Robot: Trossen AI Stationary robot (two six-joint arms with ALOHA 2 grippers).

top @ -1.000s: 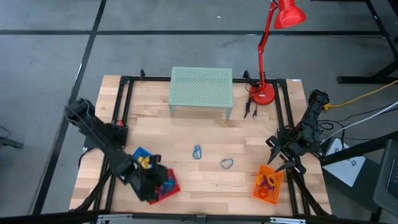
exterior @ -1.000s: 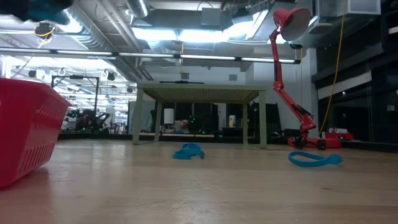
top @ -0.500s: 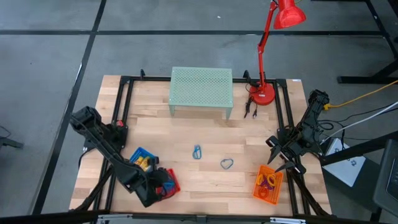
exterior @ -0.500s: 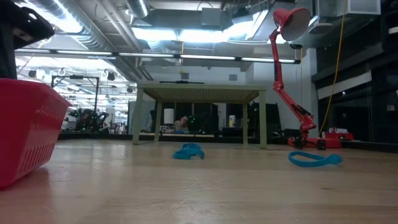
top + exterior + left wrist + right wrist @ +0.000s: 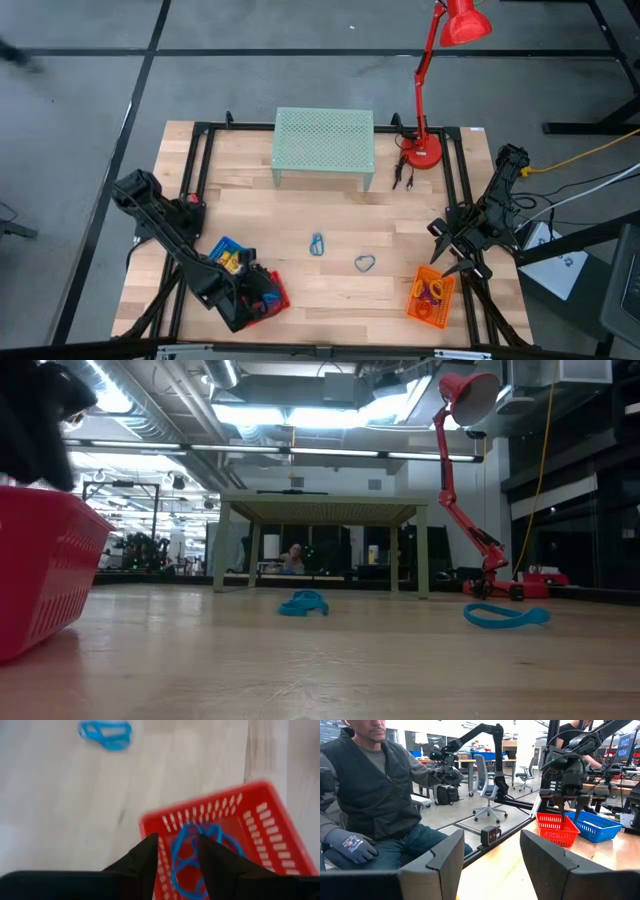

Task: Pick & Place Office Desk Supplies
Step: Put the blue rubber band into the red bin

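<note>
My left gripper (image 5: 176,840) stands open above the red basket (image 5: 210,795) at the table's near left, fingers slanting down. Blue clip loops (image 5: 220,836) lie on the basket's floor below the fingers, and nothing is between them. Two more blue clips (image 5: 317,243) (image 5: 364,263) lie on the bare wood mid-table. The blue basket (image 5: 228,255) beside the red one holds yellow pieces. The orange basket (image 5: 430,296) at the near right holds rings. My right gripper (image 5: 492,837) waits open by the table's right edge, pointing level, with nothing in it.
A pale green mesh stand (image 5: 324,148) sits at the far middle, and a red desk lamp (image 5: 425,150) at the far right. A black frame (image 5: 200,160) runs round the tabletop. A seated person (image 5: 375,795) is beyond the table's edge. Bare wood lies between the baskets.
My left gripper has sunk toward the red basket and tipped further down; in the low view its dark bulk has dropped to just above the basket's rim. The baskets and the clips on the table have kept their places.
</note>
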